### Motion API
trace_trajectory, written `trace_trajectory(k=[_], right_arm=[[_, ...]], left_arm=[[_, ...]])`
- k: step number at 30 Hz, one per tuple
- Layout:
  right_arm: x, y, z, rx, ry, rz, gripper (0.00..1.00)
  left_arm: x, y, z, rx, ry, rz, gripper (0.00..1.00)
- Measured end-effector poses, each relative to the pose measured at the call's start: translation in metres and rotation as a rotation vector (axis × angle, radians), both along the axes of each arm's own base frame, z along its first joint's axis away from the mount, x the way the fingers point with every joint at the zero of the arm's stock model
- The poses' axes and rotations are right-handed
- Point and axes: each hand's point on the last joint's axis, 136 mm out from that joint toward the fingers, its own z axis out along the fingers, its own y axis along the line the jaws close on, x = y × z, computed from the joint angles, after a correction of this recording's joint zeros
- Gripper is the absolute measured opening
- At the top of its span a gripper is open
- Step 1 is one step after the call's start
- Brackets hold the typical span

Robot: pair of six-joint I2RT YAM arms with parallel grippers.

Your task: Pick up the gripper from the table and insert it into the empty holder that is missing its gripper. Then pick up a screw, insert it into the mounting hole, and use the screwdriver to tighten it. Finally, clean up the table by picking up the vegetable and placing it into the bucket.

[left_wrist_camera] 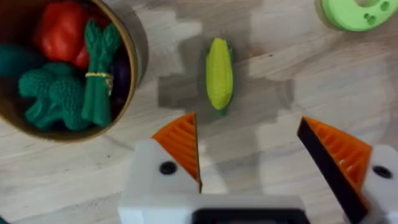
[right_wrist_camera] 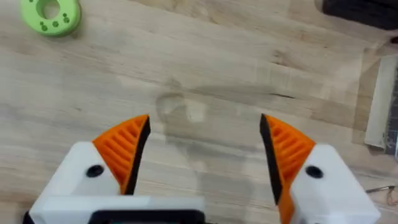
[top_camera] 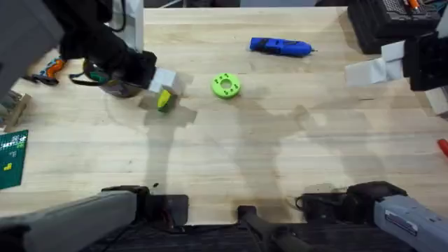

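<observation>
The left gripper (left_wrist_camera: 249,152) hangs spread wide above the vegetable (left_wrist_camera: 219,73), which lies on the wooden table (top_camera: 231,161) just beside the bucket (left_wrist_camera: 127,46) of toy vegetables, near the table's far left corner. The right gripper (right_wrist_camera: 204,152) is also spread, holding nothing, over bare table near the right edge. The screwdriver (top_camera: 281,47) lies near the far edge.

No text, label or number can be read (the green board (top_camera: 12,159) carries only illegible marks); none elsewhere.

Bucket (left_wrist_camera: 127,56) cut by frame edge; overhead, largely behind left arm.
</observation>
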Motion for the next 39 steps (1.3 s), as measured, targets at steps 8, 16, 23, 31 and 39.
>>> trace_trajectory(k=[8, 16, 23, 31, 39], right_arm=[[0.0, 0.0, 0.0, 0.0, 0.0, 0.0, 0.994], [0.0, 0.0, 0.0, 0.0, 0.0, 0.0, 0.994], [0.0, 0.0, 0.0, 0.0, 0.0, 0.0, 0.993], [0.0, 0.0, 0.0, 0.0, 0.0, 0.0, 0.993], [0.0, 0.0, 0.0, 0.0, 0.0, 0.0, 0.994]], left_arm=[[0.019, 0.001, -0.054, 0.008, 0.091, -0.007, 0.987], [0.035, 0.002, -0.099, 0.013, 0.159, -0.008, 0.99], [0.036, 0.009, -0.115, 0.081, 0.19, -0.013, 0.809], [0.038, 0.008, -0.113, 0.096, 0.182, -0.019, 0.02], [0.025, 0.004, -0.113, 0.079, 0.236, -0.019, 0.028]])
